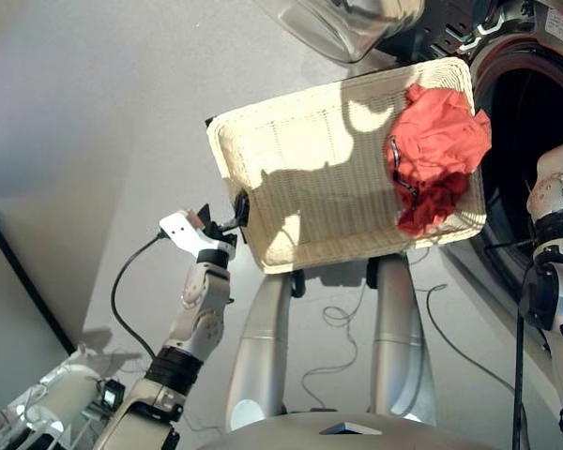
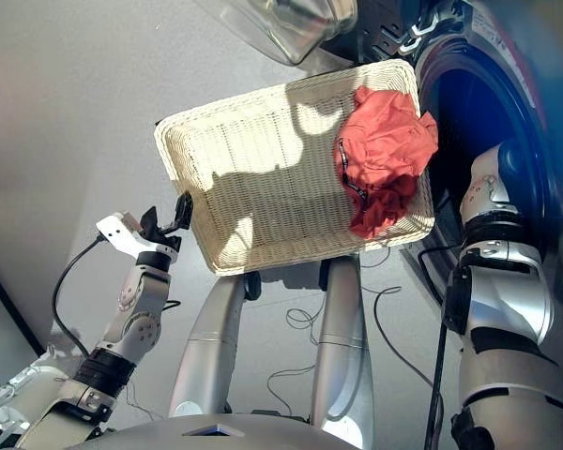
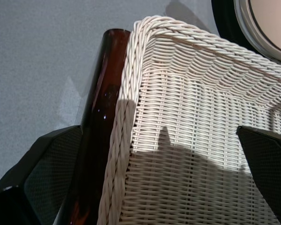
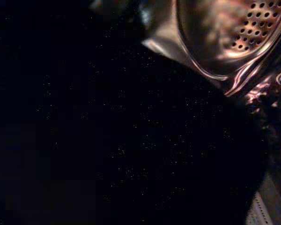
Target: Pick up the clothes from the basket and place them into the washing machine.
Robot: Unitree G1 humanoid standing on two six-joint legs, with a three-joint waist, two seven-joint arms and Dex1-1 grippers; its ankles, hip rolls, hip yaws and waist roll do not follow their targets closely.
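Note:
The cream woven basket [image 1: 291,141] sits tilted in the middle of the view. A red-orange garment [image 1: 436,150] lies bunched at its right end, next to the washing machine's round drum hole [image 1: 535,103]. My left gripper [image 1: 235,214] is open at the basket's near left corner. In the left wrist view its fingers [image 3: 42,159] straddle the basket's rim [image 3: 131,93]. My right arm [image 2: 493,234] reaches into the drum, so the head views hide its gripper. The right wrist view shows only dark cloth [image 4: 131,140] against the perforated drum wall [image 4: 243,33].
The washer's glass porthole door [image 1: 347,23] hangs open above the basket's far side. A glossy dark brown bar [image 3: 98,117] runs along the outside of the basket's corner. Thin cables [image 1: 338,319] trail over the grey floor below the basket.

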